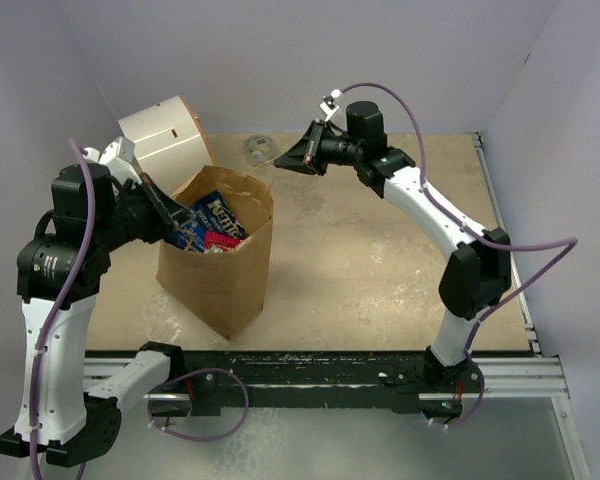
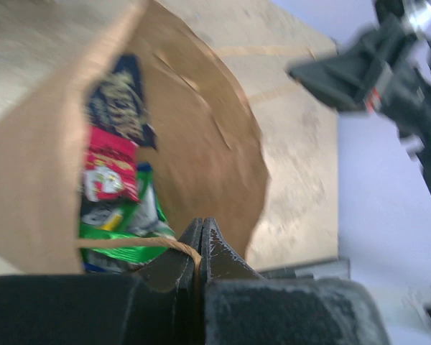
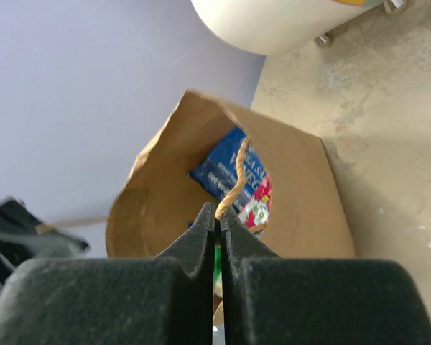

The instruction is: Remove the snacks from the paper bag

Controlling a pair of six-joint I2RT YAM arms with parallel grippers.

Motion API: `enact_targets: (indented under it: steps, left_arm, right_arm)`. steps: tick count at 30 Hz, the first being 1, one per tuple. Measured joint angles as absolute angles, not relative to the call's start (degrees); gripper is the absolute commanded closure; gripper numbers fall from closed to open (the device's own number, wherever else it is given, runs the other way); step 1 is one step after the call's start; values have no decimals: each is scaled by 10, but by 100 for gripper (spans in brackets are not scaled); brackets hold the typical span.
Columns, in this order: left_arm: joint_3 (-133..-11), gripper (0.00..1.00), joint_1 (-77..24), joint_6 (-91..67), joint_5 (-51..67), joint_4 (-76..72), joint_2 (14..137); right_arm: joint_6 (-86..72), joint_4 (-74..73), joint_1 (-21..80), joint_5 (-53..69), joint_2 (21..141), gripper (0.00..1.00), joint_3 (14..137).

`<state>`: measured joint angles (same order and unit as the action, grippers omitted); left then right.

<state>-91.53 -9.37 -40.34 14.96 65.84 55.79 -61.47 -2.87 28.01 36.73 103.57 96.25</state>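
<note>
**Snacks (image 1: 212, 222) in the paper bag (image 1: 225, 290).** The bag stands upright on the table (image 1: 380, 270) with its mouth open. A blue packet (image 3: 215, 172) lies uppermost, with a red packet (image 2: 109, 172) and a green packet (image 2: 129, 230) beneath it. None is out yet.

**Left gripper (image 2: 201, 248).** The jaws are closed on one twine handle, above the bag's mouth.

**Right gripper (image 3: 218, 215).** The jaws are closed. The other twine handle (image 3: 235, 180) runs into the tips and appears pinched. In the top view this gripper sits just beside the bag's right rim, toward the back.

**Surroundings.** A white cylinder (image 1: 165, 135) stands behind the bag, close to the left arm. A grey ring (image 1: 259, 150) lies near the right gripper.

**Hazards, as judged.**
- You have both grippers committed to the bag, so neither is free to reach a packet. Releasing one may let the mouth sag shut.
- If you pull the handles apart too hard, the thin twine may slip from the jaws or tear out of the paper.
- An upward pull would likely lift or tip the light bag and spill packets toward the cylinder.
- Make any pull sideways and gentle.
</note>
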Motion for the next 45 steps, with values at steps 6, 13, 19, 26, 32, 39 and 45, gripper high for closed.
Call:
enact_targets:
  steps: [6,13,19,26,32,39,45]
  left_arm:
    - [-985,100,-94,-397,8,665,600]
    - [-1078,100,-94,-355,-57,632,714]
    - [-1108,100,-94,-309,-44,582,787]
    - [-1026,100,-93,-305,77,456,787]
    - [-873,100,-92,-371,263,286,741]
    - [-826,100,-144,-435,386,189,737]
    - [-826,100,-200,-436,407,185,751]
  right_arm:
    - [-486,-84,296,354,927,100,914]
    - [-373,-119,353,340,850,100,914]
    - [-338,-134,368,338,822,100,834]
    - [-266,-215,366,304,804,96,773]
    - [-198,-279,366,291,775,94,730]
    - [-157,-302,366,336,761,93,679]
    - [-145,-306,368,367,753,90,671]
